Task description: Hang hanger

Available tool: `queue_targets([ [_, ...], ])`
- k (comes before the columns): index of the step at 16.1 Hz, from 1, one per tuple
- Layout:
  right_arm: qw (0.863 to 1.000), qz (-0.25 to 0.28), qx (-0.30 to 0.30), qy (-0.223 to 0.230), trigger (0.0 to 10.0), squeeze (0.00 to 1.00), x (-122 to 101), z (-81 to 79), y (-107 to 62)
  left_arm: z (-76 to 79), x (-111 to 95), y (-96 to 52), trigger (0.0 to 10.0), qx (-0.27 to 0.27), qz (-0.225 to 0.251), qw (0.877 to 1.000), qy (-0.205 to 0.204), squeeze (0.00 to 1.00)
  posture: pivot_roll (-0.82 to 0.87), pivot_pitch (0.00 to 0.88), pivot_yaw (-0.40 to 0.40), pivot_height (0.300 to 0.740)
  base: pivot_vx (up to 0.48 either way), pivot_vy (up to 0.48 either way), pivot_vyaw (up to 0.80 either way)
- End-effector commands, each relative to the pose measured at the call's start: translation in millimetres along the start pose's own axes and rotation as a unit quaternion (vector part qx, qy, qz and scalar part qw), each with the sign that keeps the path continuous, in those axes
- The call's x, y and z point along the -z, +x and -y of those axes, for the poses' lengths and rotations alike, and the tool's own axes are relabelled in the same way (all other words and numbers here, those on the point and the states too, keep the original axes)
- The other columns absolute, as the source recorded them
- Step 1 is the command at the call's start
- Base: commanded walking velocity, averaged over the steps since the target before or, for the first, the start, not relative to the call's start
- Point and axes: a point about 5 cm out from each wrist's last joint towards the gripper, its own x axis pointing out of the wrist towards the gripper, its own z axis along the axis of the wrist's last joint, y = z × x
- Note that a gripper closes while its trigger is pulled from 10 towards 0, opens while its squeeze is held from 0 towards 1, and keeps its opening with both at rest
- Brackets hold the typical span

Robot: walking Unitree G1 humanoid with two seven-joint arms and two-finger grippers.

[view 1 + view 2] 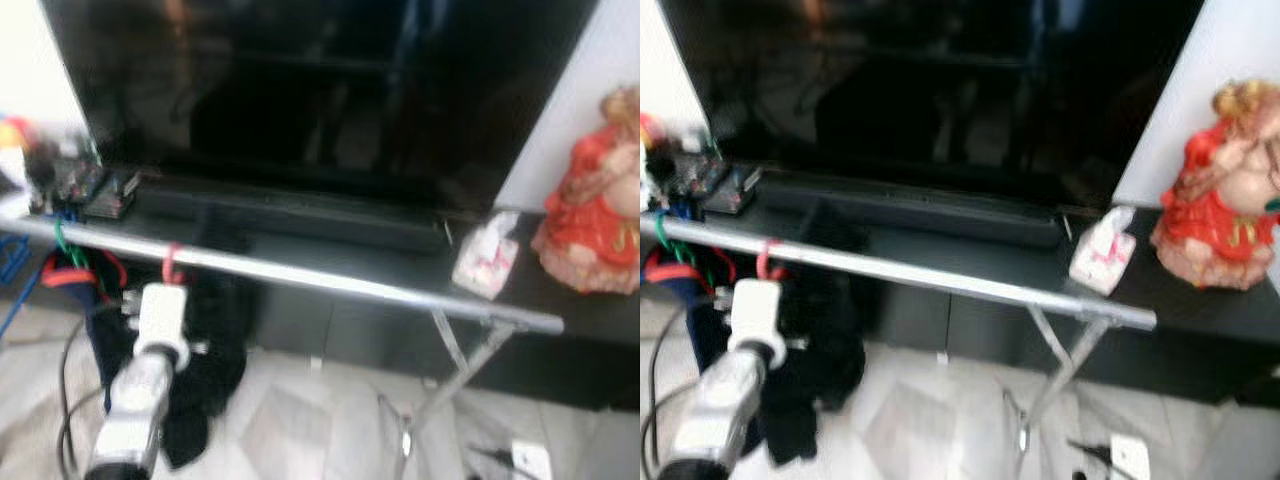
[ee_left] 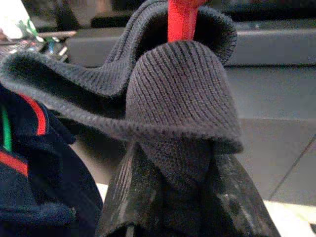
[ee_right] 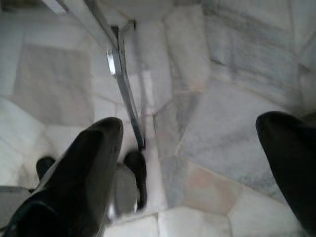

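Head views: a silver rail [image 1: 300,272] runs across in front of a black desk [image 1: 400,268] that carries a TV [image 1: 320,90], a tissue pack [image 1: 487,262] and a red figurine [image 1: 592,200]. A red hanger [image 1: 172,264] is hooked over the rail near its left end, a dark garment [image 1: 205,350] drooping below it. The left arm [image 1: 140,400] reaches up to just under the hook.

Left wrist view: the left gripper [image 2: 183,197] has its fingers [image 2: 133,197] pinching a fold of dark knit under the hanger's red neck.

Right wrist view: the right gripper [image 3: 192,168] hangs over the marble floor [image 3: 222,98] beside the rail's leg [image 3: 126,94], fingers spread wide.
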Motion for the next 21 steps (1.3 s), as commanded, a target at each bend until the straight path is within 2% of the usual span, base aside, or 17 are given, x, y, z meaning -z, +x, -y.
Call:
queue_targets([
  [1, 1.0, -0.01, 0.009, 0.002, 10.0, 0.0, 6.0, 7.0, -2.1, 9.3, -11.0, 3.6, 10.0, 0.018, 0.021, 1.0, 0.0, 0.0, -0.05, 0.0, -0.044, 0.74, 0.0, 0.0, 0.0],
  [7, 1.0, -0.011, 0.008, 0.001, 10.0, 0.0, 5.1, 6.4, -1.8, 16.0, -6.2, 13.6, 10.0, 0.04, -0.017, 0.999, 0.012, 0.0, -0.05, 0.0, -0.045, 0.74, 0.0, 0.0, 0.0],
  [12, 1.0, -0.01, 0.008, 0.002, 10.0, 0.0, 4.2, 6.2, -1.6, 23.1, -25.2, 29.6, 10.0, 0.046, 0.011, 0.999, 0.006, 0.0, -0.05, 0.0, -0.051, 0.74, 0.0, 0.0, 0.0],
  [15, 1.0, -0.01, 0.008, 0.002, 10.0, 0.0, 4.0, 6.2, -1.6, 24.9, -28.5, 37.3, 10.0, 0.045, 0.008, 0.999, 0.011, 0.0, -0.05, 0.0, -0.052, 0.74, 0.0, 0.0, 0.0],
  [20, 1.0, -0.009, 0.007, 0.004, 10.0, 0.0, 3.5, 5.6, -1.4, 25.3, -20.9, 50.1, 10.0, 0.028, -0.051, 0.998, 0.038, 0.0, -0.07, 0.0, -0.051, 0.74, 0.0, 0.0, 0.0],
  [21, 1.0, -0.009, 0.008, 0.005, 10.0, 0.0, 3.4, 5.6, -1.4, 24.8, -18.1, 50.3, 10.0, 0.026, -0.062, 0.997, 0.033, 0.0, -0.07, 0.0, -0.05, 0.74, 0.0, 0.0, 0.0],
])
